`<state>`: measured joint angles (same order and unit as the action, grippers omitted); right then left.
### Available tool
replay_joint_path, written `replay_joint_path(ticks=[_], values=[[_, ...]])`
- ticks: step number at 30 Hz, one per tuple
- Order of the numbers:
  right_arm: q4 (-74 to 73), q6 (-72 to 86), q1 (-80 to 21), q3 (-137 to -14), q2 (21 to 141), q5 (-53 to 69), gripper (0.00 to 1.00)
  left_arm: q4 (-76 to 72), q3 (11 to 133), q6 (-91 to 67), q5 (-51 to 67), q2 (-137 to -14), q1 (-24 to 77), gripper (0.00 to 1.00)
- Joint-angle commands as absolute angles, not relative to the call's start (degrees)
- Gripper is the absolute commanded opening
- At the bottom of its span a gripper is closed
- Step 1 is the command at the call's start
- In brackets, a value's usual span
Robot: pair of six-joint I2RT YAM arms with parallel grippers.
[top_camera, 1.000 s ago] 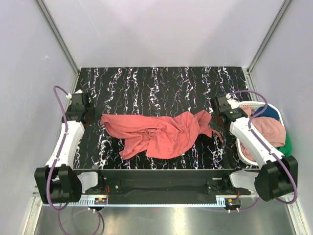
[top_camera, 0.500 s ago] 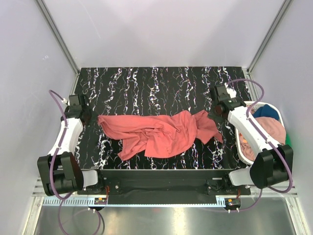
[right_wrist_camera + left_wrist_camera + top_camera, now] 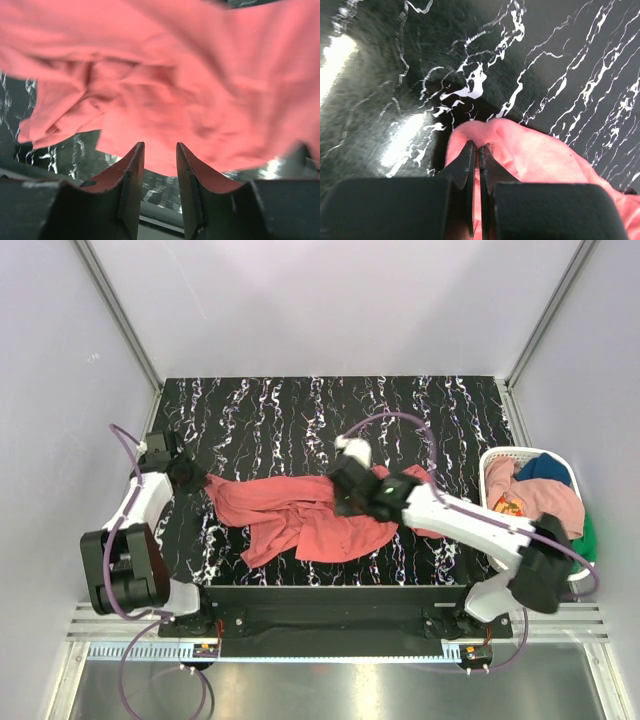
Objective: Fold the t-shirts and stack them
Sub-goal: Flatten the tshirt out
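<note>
Your left gripper [image 3: 475,150] pinches one end of the crumpled coral-red cloth t-shirt [image 3: 300,515]; its length runs rightward beneath your right gripper [image 3: 160,150], narrowly parted and empty, poised over its middle.

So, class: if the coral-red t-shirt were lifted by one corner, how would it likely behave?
Probably floppy: the coral-red t-shirt lies crumpled in soft folds, so it would likely drape and hang. It looks thin, probably light; the left gripper pinches just an edge. Pushed, it would probably bunch rather than slide.
</note>
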<state>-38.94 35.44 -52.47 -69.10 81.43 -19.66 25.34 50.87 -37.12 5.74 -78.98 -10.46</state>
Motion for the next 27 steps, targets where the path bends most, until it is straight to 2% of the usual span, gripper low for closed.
replay_joint_path(ticks=[1,6,11,27], values=[[-27.27,37.79,-60.61,-69.52,88.05,-22.13,0.38,20.75,52.21,-38.32,10.89,-82.17,-11.25,0.00],[-27.76,38.40,-67.76,-76.71,100.62,-25.83,0.34,20.13,52.82,-38.76,11.78,-86.13,-11.87,0.00],[-28.91,43.58,-71.80,-79.01,108.09,-26.36,0.38,18.19,51.68,-39.38,13.80,-87.18,-11.87,0.00],[-33.04,49.57,-74.36,-78.40,114.96,-30.23,0.38,18.72,52.65,-38.58,13.01,-87.45,-11.87,0.00]])
